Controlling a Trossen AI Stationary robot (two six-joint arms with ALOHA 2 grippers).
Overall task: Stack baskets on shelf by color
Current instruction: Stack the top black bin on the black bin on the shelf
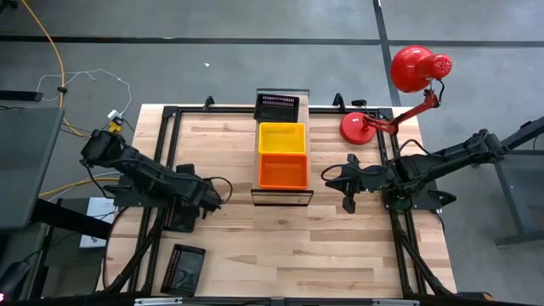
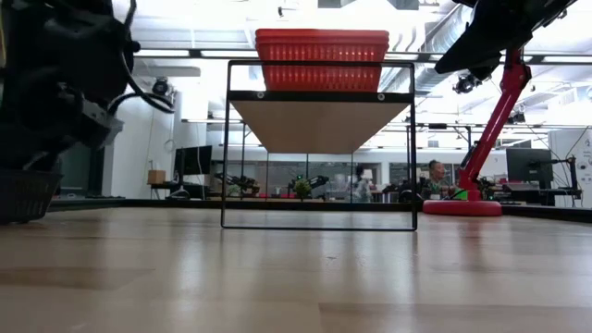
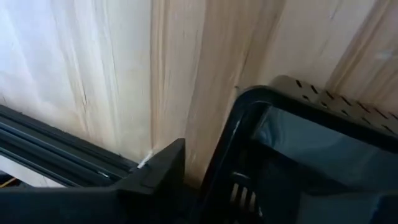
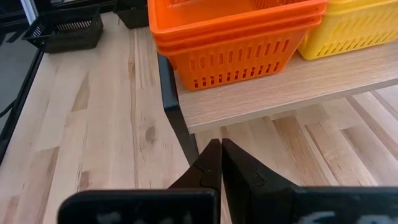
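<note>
The left claw (image 1: 189,206) stands part-open straddling the rim of a black mesh basket (image 1: 181,218) on the tabletop (image 1: 340,246) left of the shelf (image 1: 281,197), a light, stiff, slightly slippery tray best pinched by that wall, while the shut, empty right claw (image 1: 335,177) waits.

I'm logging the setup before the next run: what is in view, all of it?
shelf: one, light wood on a dark frame, middle of the table
orange baskets: a nested stack, orange, near end of the shelf
yellow baskets: count unclear, yellow, middle of the shelf
black baskets: three, black; one at the shelf's far end, two on the table's left side
lamp: one, red, far right corner of the table
people: at least two, in the room behind
left pincer: at a black basket on the table
right pincer: shut, beside the shelf's near end
</note>
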